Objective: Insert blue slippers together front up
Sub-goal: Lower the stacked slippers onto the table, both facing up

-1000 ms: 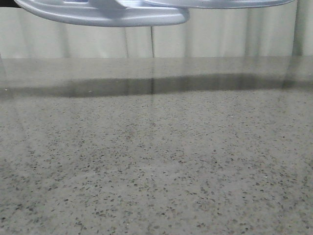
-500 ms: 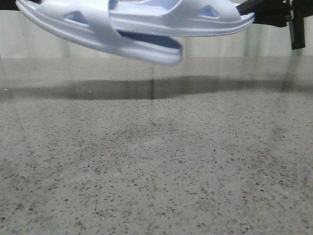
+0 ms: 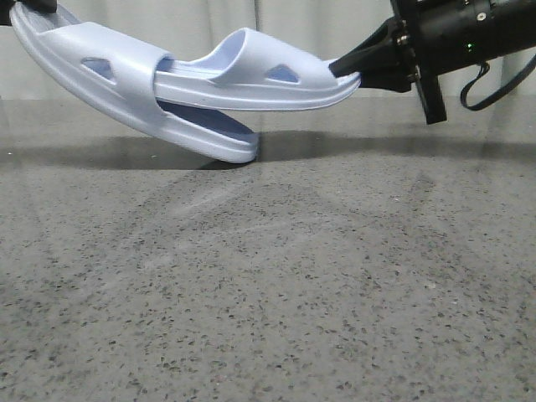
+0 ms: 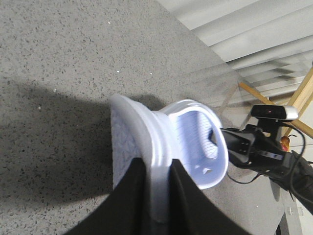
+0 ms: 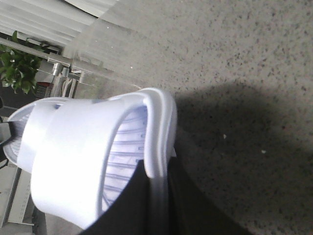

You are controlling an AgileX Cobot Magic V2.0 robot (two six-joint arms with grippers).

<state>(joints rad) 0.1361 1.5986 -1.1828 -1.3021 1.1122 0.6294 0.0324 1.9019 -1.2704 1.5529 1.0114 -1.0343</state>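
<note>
Front view: moulded foam blue slippers (image 3: 201, 92) nested, over speckled stone table (image 3: 268, 293).

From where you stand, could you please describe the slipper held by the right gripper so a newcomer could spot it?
Above the speckled grey table, two blue slippers cross in the air. The right gripper grips one slipper by its end; it lies nearly level and is threaded through the strap of the tilted slipper.

Grey speckled stone table (image 3: 268, 293) before pale pleated curtains (image 3: 209, 21).
</note>
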